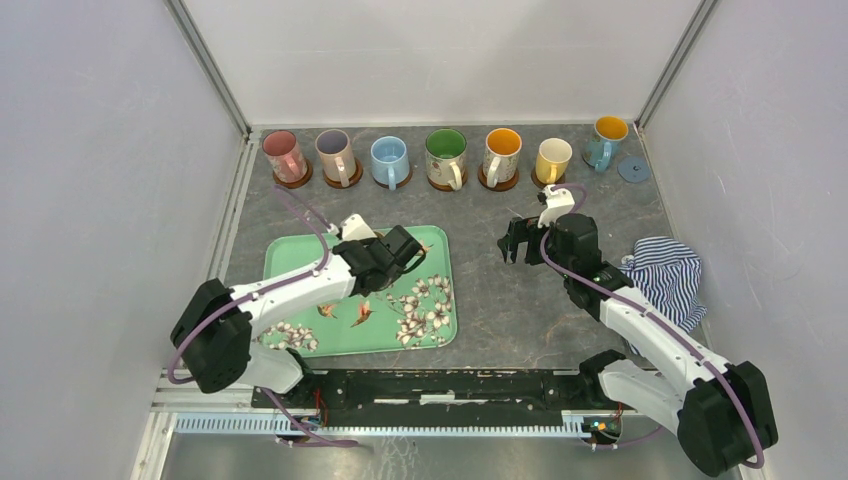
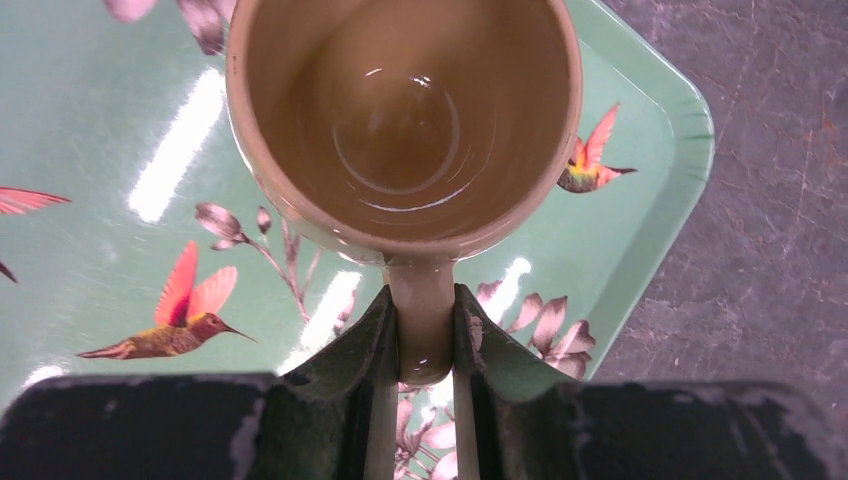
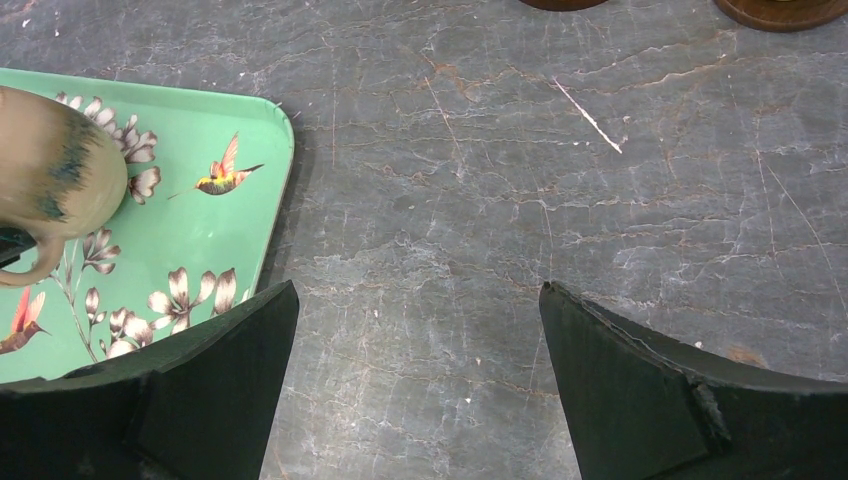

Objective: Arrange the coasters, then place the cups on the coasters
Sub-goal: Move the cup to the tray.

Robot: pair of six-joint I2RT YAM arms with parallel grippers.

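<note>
Tan mug (image 2: pixel 405 130) pinched by its handle in the left gripper (image 2: pixel 423 340) (jaws narrow), over the green floral tray (image 1: pixel 290 255) at centre left, right gripper (image 3: pixel 418 340) spread wide, empty, above the slate tabletop (image 3: pixel 500 180)

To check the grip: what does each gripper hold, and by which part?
The left gripper holds the tan mug by its handle. The right gripper is open and holds nothing.
</note>
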